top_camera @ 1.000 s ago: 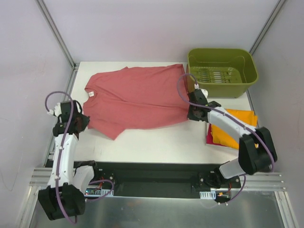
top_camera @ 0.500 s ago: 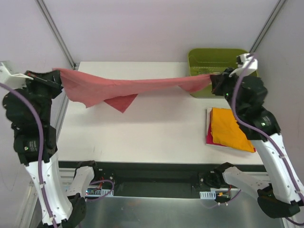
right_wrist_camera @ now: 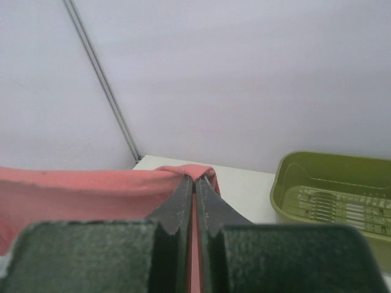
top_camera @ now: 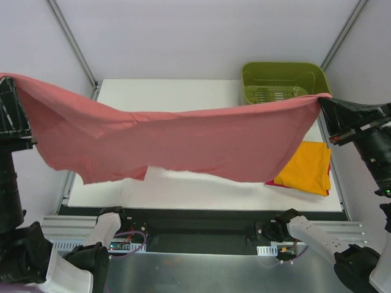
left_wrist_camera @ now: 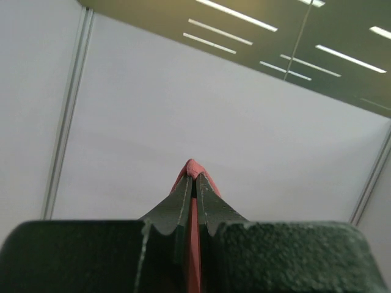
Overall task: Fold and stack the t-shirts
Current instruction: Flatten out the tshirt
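Above the white counter (top_camera: 177, 90), left of the olive-green plastic tub (top_camera: 311, 76), a dusty-red cloth t-shirt (top_camera: 177, 143) hangs stretched as a sagging sheet between both arms. The left tool (left_wrist_camera: 194, 178) is clamped tight on one end of it. The right tool (right_wrist_camera: 195, 180) is pinched closed on the other end (just in front of the tub). Nearer than the tub, a folded bright orange t-shirt (top_camera: 305, 166) lies on a magenta-pink t-shirt (top_camera: 269, 181), of which only an edge shows.
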`<state>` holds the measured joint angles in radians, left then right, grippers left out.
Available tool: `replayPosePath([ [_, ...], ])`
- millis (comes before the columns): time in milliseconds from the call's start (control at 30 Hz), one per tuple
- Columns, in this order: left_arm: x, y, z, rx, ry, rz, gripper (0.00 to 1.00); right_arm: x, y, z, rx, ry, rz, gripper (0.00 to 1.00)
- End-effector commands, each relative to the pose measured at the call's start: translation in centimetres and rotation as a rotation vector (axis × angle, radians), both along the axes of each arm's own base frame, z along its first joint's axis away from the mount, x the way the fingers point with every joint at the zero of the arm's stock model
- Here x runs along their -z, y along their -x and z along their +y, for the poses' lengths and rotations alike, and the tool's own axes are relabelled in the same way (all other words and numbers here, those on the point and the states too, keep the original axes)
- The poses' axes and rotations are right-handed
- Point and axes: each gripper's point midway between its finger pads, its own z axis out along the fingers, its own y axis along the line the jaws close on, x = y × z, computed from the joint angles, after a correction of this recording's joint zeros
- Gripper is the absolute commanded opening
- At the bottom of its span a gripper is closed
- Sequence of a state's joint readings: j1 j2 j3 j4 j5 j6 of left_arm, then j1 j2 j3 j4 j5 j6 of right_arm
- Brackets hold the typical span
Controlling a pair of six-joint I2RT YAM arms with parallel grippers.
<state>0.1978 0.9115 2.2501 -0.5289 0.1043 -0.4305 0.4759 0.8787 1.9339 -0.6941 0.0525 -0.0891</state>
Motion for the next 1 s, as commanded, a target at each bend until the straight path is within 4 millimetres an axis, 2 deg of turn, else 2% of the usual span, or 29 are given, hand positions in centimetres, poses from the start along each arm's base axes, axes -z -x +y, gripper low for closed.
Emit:
replayPosePath([
  [0, -2.5, 0.9, 0.4, -0.054, -0.052, -0.086, 0.00, 0.5, 1.2, 0.1, -0.034, 0.041, 0.005, 0.00],
  [100, -2.2, -1.6, 0.7, -0.051, -0.058, -0.058, 0.00, 1.3, -0.1, -0.1, 0.009, 0.059, 0.026, 0.01],
  [133, -1.1, -3.9, 1.0, -0.041, -0.058, -0.010, 0.00, 2.1, -1.1, -0.1, 0.031, 0.073, 0.051, 0.01],
  [167, -0.8, -5.3, 0.9, -0.027, -0.069, 0.004, 0.00, 2.7, -2.0, -0.1, 0.054, 0.084, 0.070, 0.00],
  [200, 0.1, -7.5, 0.7, 0.005, -0.082, 0.049, 0.00, 3.6, -3.5, -0.5, 0.112, 0.099, 0.103, 0.01],
  [233, 2.0, -10.4, 0.8, 0.033, -0.088, 0.116, 0.00, 4.2, -4.7, -0.5, 0.144, 0.104, 0.116, 0.01],
  [267, 2.7, -11.9, 0.7, 0.052, -0.096, 0.131, 0.00, 6.5, -6.8, -0.2, 0.179, 0.136, 0.166, 0.01],
  [300, 4.0, -14.3, 1.0, 0.067, -0.092, 0.172, 0.00, 8.3, -9.0, -0.5, 0.252, 0.166, 0.207, 0.01],
  [333, 7.2, -17.8, 1.2, 0.095, -0.094, 0.259, 0.00, 8.7, -10.7, -0.5, 0.297, 0.158, 0.204, 0.01],
  [367, 8.8, -19.7, 1.6, 0.097, -0.090, 0.295, 0.01, 12.6, -13.6, 0.2, 0.338, 0.213, 0.288, 0.01],
  [400, 10.3, -22.2, 2.1, 0.098, -0.088, 0.319, 0.03, 14.2, -15.2, 0.2, 0.380, 0.232, 0.319, 0.00],
  [433, 14.6, -25.3, 2.9, 0.092, -0.075, 0.413, 0.04, 15.1, -16.8, 0.8, 0.389, 0.228, 0.327, 0.01],
  [467, 16.6, -27.1, 3.3, 0.090, -0.074, 0.443, 0.04, 17.2, -18.2, 1.5, 0.391, 0.244, 0.366, 0.01],
  [500, 18.6, -29.7, 3.9, 0.086, -0.077, 0.461, 0.04, 20.6, -20.8, 2.8, 0.381, 0.278, 0.424, 0.01],
  [533, 23.0, -31.9, 4.4, 0.091, -0.068, 0.536, 0.04, 22.6, -22.1, 3.4, 0.382, 0.273, 0.468, 0.01],
  [567, 25.1, -33.3, 4.3, 0.112, -0.077, 0.570, 0.04, 26.4, -24.3, 4.2, 0.390, 0.312, 0.548, 0.01],
  [600, 28.2, -35.7, 4.5, 0.129, -0.078, 0.616, 0.03, 27.6, -25.7, 4.3, 0.400, 0.308, 0.575, 0.01],
  [633, 31.4, -37.0, 4.6, 0.148, -0.073, 0.676, 0.03, 29.2, -26.8, 4.7, 0.402, 0.316, 0.603, 0.01],
  [667, 33.4, -38.0, 4.3, 0.179, -0.078, 0.711, 0.03, 32.8, -28.7, 5.4, 0.405, 0.358, 0.665, 0.01],
  [700, 37.3, -40.0, 4.5, 0.197, -0.061, 0.788, 0.02, 33.2, -30.2, 5.7, 0.411, 0.354, 0.664, 0.01],
  [733, 38.9, -41.0, 4.4, 0.217, -0.054, 0.820, 0.00, 34.6, -31.1, 6.0, 0.412, 0.371, 0.690, 0.01],
  [767, 40.7, -41.9, 4.2, 0.240, -0.051, 0.855, 0.00, 37.9, -32.5, 6.4, 0.415, 0.408, 0.747, 0.00],
  [800, 44.5, -43.2, 3.9, 0.280, -0.037, 0.928, 0.00, 39.2, -33.0, 6.7, 0.407, 0.425, 0.779, 0.00],
  [833, 45.4, -44.1, 3.9, 0.292, -0.035, 0.945, 0.00, 39.0, -34.1, 7.1, 0.406, 0.422, 0.772, 0.01],
  [867, 46.9, -44.8, 4.0, 0.298, -0.030, 0.972, 0.00, 41.6, -34.7, 7.4, 0.407, 0.451, 0.811, 0.01],
  [900, 50.0, -45.7, 4.1, 0.306, -0.005, 1.032, 0.00, 42.2, -35.1, 7.5, 0.409, 0.453, 0.820, 0.01],
  [933, 50.4, -46.4, 4.3, 0.307, 0.001, 1.040, 0.00, 42.2, -35.7, 7.7, 0.410, 0.455, 0.817, 0.01],
  [967, 51.5, -46.7, 4.3, 0.311, 0.014, 1.066, 0.00, 43.4, -36.0, 7.6, 0.417, 0.468, 0.833, 0.01],
])
